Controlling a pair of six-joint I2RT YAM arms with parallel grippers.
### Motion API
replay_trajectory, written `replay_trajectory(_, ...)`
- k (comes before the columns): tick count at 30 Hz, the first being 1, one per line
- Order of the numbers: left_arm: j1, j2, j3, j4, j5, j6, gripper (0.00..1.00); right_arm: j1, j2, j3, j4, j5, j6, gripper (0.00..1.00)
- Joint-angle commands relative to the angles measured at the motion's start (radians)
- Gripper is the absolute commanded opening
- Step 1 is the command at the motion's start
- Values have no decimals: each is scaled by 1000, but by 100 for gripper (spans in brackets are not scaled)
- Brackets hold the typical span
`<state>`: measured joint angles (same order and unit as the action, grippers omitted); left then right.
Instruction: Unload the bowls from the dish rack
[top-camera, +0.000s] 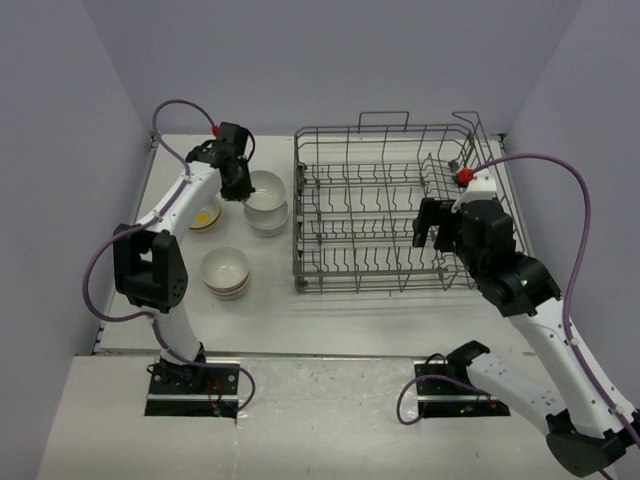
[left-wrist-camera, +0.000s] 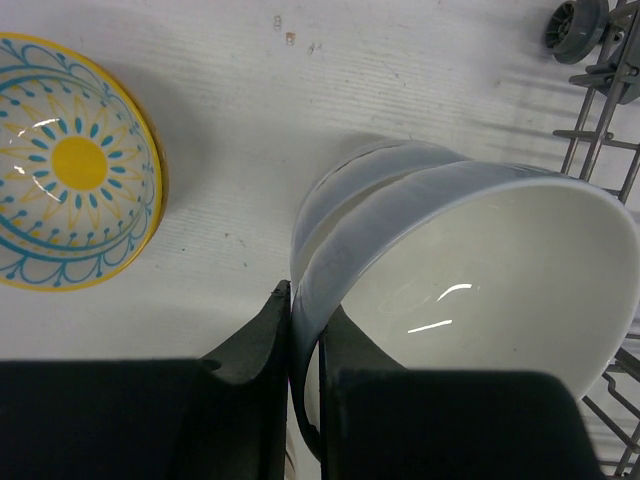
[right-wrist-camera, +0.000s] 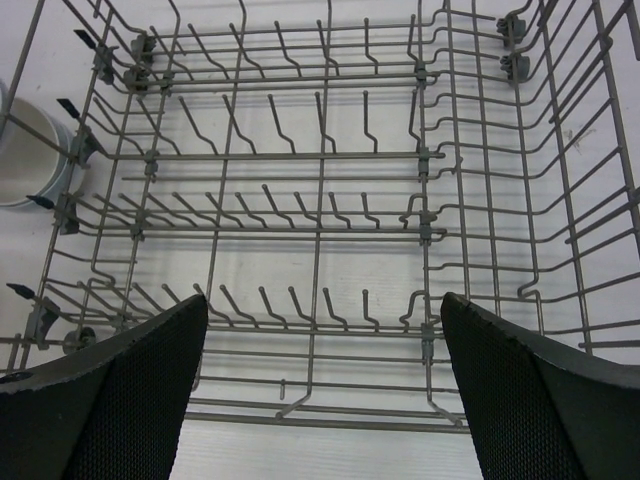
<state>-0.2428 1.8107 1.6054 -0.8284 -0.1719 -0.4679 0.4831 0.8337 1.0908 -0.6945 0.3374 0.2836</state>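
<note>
Standing nearest the arm bases, left of centre in the overhead view, a stack of bowls (top-camera: 226, 272) rests on the table (top-camera: 300, 325); its top bowl is white inside and patterned rims show beneath it. Further up, right of centre, the right gripper (top-camera: 432, 226) hangs over the right part of the dish rack (top-camera: 370, 215) with its jaws spread wide. In the right wrist view the two dark fingers (right-wrist-camera: 110, 400) frame rows of upright wire tines and touch none of them. The rack fills the middle of the table. Left of it, toward the upper left of the frame, a yellow-centred bowl (top-camera: 206, 215) with a blue pattern sits on the table beside the left arm. Just beyond, the left gripper (top-camera: 238, 178) is pinched on the rim of a white bowl (top-camera: 267, 192). That bowl is held tilted above other white bowls, just beside the rack's left edge. The left wrist view shows the rim clamped between the fingertips (left-wrist-camera: 262, 330).
</note>
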Motion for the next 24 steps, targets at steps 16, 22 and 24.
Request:
replay_trajectory(16, 8, 33, -90, 109, 45, 9, 6, -8, -30, -20, 61, -77, -44, 99)
replay_trajectory(22, 8, 12, -128, 123, 48, 11, 26, -6, -27, -22, 72, -94, -46, 99)
replay_trajectory(24, 8, 0, -133, 121, 46, 11, 27, -6, -28, -23, 73, -94, -46, 99)
